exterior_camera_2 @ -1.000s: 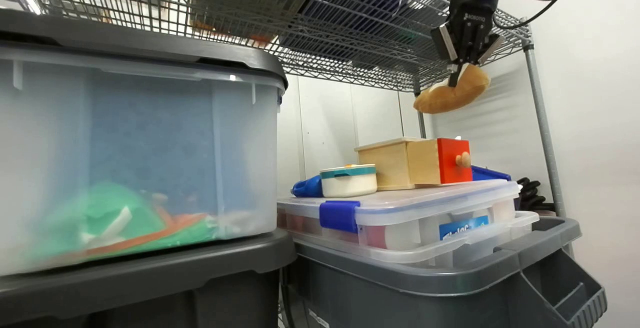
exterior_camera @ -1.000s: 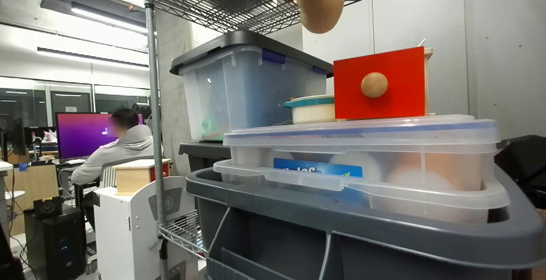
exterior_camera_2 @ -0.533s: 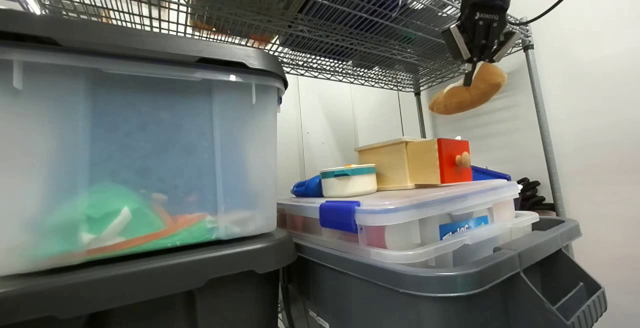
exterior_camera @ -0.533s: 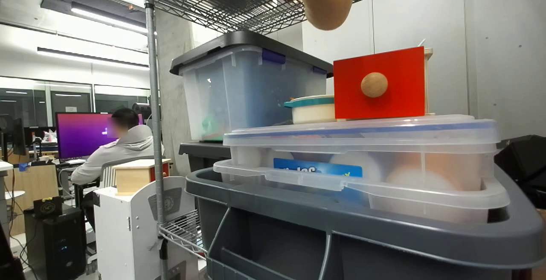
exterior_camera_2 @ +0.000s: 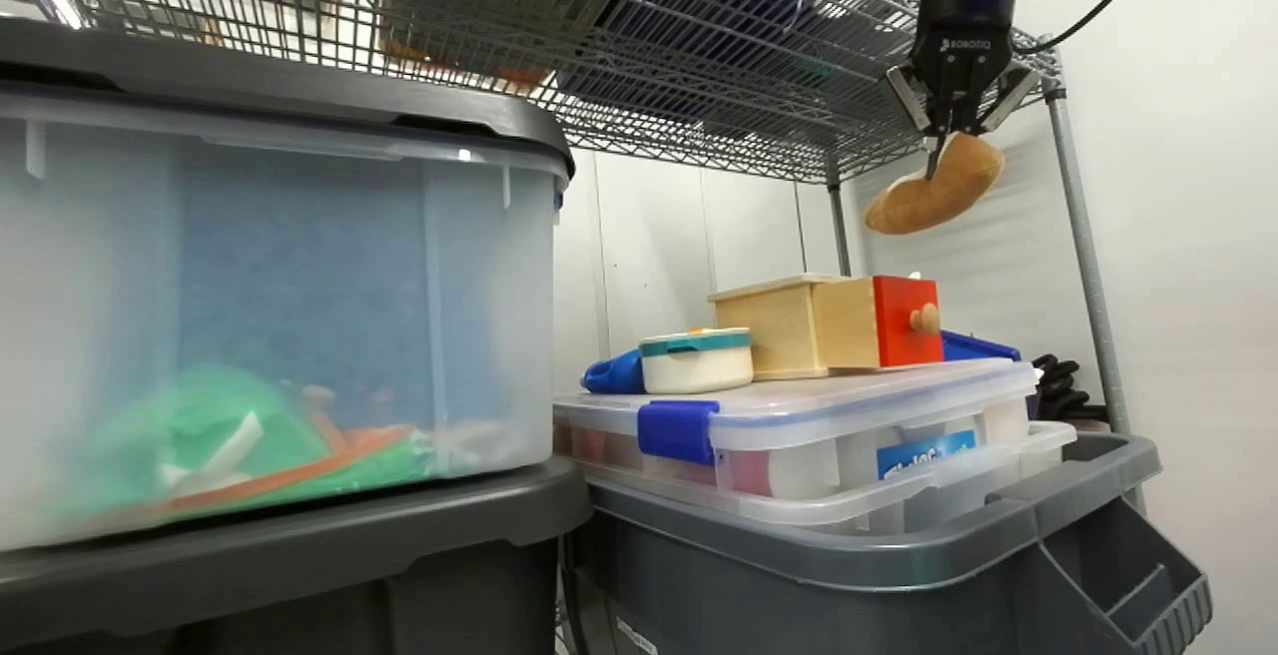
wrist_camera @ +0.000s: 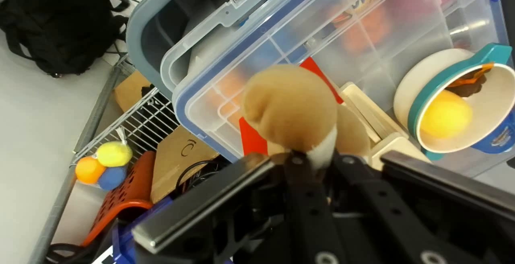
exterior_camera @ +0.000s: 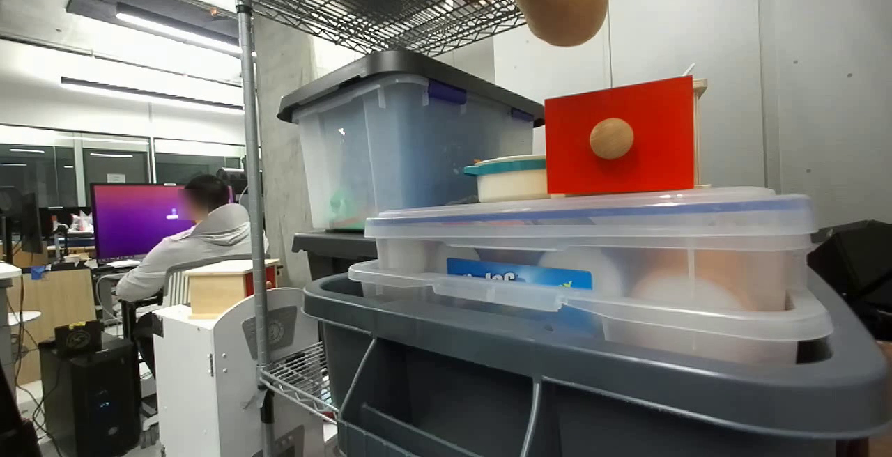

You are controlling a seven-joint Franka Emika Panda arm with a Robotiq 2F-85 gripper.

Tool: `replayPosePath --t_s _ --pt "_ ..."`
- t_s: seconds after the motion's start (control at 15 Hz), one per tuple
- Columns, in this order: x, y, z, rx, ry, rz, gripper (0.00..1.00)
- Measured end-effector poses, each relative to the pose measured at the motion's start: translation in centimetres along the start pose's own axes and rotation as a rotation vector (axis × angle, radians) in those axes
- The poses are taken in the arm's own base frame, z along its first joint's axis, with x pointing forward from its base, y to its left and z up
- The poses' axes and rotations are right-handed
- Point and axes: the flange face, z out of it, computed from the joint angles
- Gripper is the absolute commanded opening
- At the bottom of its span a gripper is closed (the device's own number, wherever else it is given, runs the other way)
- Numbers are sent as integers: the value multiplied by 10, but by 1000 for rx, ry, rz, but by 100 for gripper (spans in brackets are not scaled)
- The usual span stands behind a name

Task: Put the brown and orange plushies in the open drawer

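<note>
Tan-brown, white-patched soft plushie (wrist_camera: 289, 103) is at the centre of the wrist view, pinched in the black Robotiq gripper (wrist_camera: 322, 159) at the lower edge. In both exterior views it hangs above, and apart from, the pulled-out red-fronted wooden drawer (exterior_camera_2: 889, 321); below that lies a blue-rimmed clear plastic box (wrist_camera: 406, 54).

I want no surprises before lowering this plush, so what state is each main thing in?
Tan-and-white curved plush: held, hanging in the air
Black gripper: shut on that plush
Red-fronted wooden drawer: pulled open
Round cream bowl with teal rim: uncovered, yellow round object inside
Flat clear plastic bin: lidded
Tall clear plastic bin: lidded
</note>
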Motion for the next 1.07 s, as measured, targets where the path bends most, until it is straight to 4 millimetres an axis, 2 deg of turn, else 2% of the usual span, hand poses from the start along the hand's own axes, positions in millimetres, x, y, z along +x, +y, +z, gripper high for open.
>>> replayPosePath --t_s 0.53,1.07 --pt "1 -7 8 -2 -2 112 3" --pt "-1 -2 12 -22 -32 -49 3"
